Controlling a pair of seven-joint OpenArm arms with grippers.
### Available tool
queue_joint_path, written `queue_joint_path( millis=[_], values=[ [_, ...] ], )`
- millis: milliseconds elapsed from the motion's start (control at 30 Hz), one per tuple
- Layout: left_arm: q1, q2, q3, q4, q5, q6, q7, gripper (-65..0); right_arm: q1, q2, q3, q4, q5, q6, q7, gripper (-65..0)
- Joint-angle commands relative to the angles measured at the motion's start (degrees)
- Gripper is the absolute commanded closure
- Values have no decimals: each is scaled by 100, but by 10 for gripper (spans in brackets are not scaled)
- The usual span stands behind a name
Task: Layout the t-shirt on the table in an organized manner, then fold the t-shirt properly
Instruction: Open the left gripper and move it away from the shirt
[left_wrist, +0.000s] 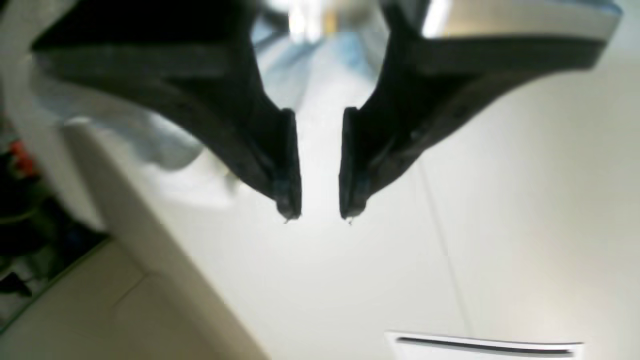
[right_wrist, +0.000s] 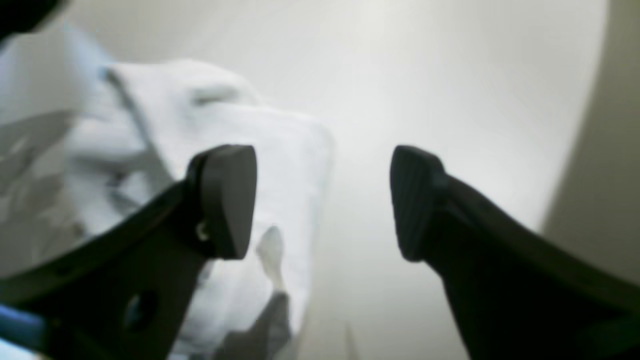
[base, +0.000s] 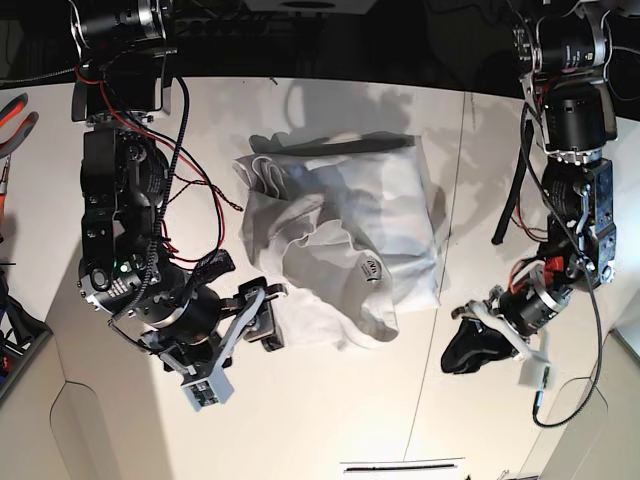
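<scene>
The white t-shirt (base: 340, 240) lies crumpled and bunched in the middle of the white table (base: 330, 420). My right gripper (base: 268, 320) is open at the shirt's near-left edge. In the right wrist view the gripper (right_wrist: 322, 200) holds nothing, the shirt (right_wrist: 165, 100) lies behind its left finger (right_wrist: 225, 200), and bare table (right_wrist: 425, 75) shows between the jaws. My left gripper (base: 468, 345) hangs above bare table, apart from the shirt's near-right corner. In the left wrist view it (left_wrist: 320, 217) is narrowly open and empty, with the shirt (left_wrist: 150, 135) blurred at upper left.
A thin dark seam (base: 462, 200) crosses the table right of the shirt. A white strip with a dark slot (base: 403, 466) lies at the front edge, also in the left wrist view (left_wrist: 485, 345). Red-handled pliers (base: 15, 120) lie far left. Cables hang along both arms.
</scene>
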Motion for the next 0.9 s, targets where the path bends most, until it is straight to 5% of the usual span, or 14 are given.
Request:
queue_joint_path(
  millis=[0, 300, 367, 433, 467, 867],
  values=[
    [-168, -44, 28, 96, -179, -71, -31, -166, 136, 66, 57, 55, -35, -94, 125, -409],
    [-210, -42, 450, 96, -197, -71, 48, -166, 127, 153, 278, -671, -1211, -658, 476, -400],
    [-210, -39, 511, 96, -197, -71, 50, -166, 140, 153, 278, -1062, -1257, -656, 540, -274],
    [-210, -24, 520, 96, -199, -71, 50, -166, 140, 151, 275, -1410, -1115, -656, 588, -31],
    [-210, -13, 520, 96, -199, -71, 50, -166, 140, 151, 273, -1550, -942, -656, 608, 0],
    [-210, -11, 520, 96, -136, -71, 46, -166, 140, -92, 42, -1705, -55, -289, 684, 0]
  ],
)
